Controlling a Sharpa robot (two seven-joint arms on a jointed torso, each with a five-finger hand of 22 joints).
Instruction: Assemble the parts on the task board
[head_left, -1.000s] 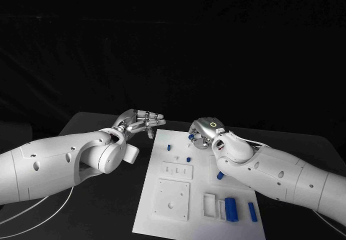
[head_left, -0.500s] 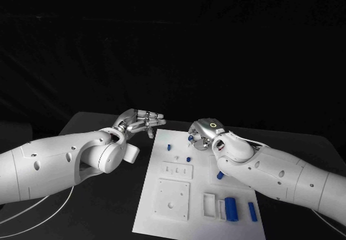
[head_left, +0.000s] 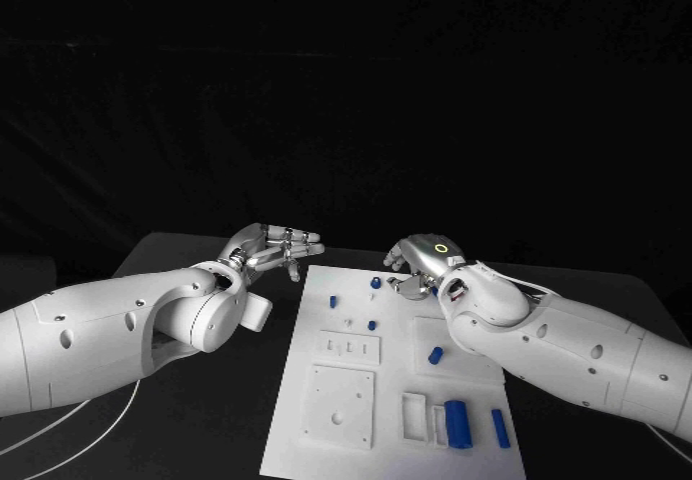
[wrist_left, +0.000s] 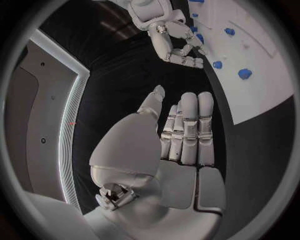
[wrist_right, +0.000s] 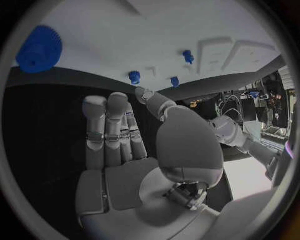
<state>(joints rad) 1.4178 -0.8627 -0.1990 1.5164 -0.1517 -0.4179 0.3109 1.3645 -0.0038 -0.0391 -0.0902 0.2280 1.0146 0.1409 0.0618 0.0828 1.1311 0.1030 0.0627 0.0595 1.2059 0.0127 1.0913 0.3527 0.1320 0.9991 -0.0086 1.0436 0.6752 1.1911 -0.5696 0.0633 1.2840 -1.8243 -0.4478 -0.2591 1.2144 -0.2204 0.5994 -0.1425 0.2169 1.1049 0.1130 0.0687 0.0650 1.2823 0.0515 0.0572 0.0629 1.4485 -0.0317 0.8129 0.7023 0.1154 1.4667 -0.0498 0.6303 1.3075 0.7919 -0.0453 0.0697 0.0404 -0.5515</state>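
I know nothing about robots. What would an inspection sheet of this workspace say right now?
Surface: black table, matte.
Job's things: white rectangular task board at centre; small blue parts scattered on it, some lying, some standing.
Clutter: nothing seen.
Hands: silver left hand open, beside the board's far left corner; silver right hand open, over the board's far edge, holding nothing.
Cables: thin white cable under the left arm.
Surroundings: dark backdrop.

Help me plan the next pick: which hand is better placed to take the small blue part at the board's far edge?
Right, probably. The right hand hovers over the task board beside that blue part, empty. The left hand hangs off the board's left side.
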